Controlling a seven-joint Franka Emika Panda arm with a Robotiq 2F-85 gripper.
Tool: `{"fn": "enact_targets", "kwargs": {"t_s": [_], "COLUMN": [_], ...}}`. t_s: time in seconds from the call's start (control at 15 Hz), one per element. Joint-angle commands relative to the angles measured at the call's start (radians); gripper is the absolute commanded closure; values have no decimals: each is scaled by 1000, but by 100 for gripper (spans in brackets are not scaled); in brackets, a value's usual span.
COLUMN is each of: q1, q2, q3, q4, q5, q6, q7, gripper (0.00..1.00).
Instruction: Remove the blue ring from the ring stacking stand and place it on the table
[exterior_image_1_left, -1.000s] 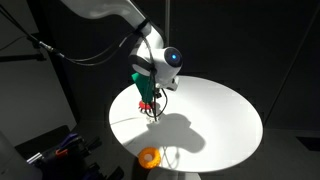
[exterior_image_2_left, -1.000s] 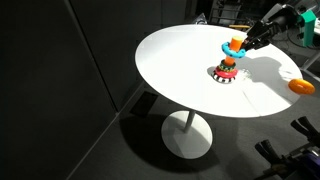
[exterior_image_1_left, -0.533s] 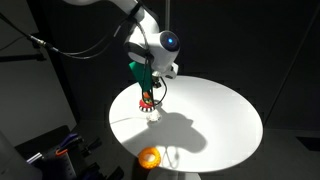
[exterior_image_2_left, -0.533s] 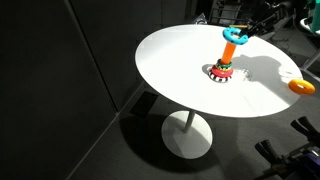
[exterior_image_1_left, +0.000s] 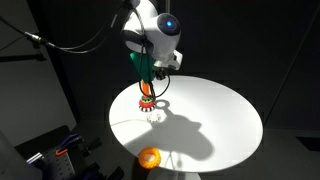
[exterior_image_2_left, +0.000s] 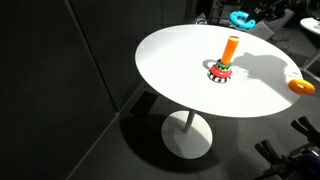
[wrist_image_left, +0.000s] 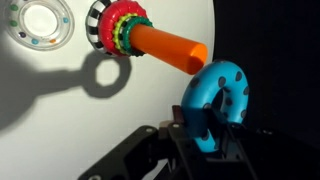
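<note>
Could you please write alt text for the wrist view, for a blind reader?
The gripper holds a blue ring clear of the orange post, which stands on a white table with red and green rings at its base. A clear ring lies nearby.

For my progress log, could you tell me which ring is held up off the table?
The blue ring, held by the gripper clear of the orange peg; the red and green rings sit at its base, and the orange ring lies on the table.

Glossy plastic blue ring (wrist_image_left: 207, 108), smooth plastic orange peg (wrist_image_left: 170, 48), see-through plastic ring (wrist_image_left: 64, 28), matt white tabletop (wrist_image_left: 50, 130).
</note>
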Motion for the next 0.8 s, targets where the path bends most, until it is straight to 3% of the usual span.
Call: {"fn": "enact_targets", "kwargs": {"t_s": [0.0,0.73], "q1": [4,-6], "q2": [-12,119], "q3": [-25,-37], "q4": [-9,-25], "q5": [-9,-3], "q6": [58,330], "q7": [22,-30], "gripper": [90,90]}}
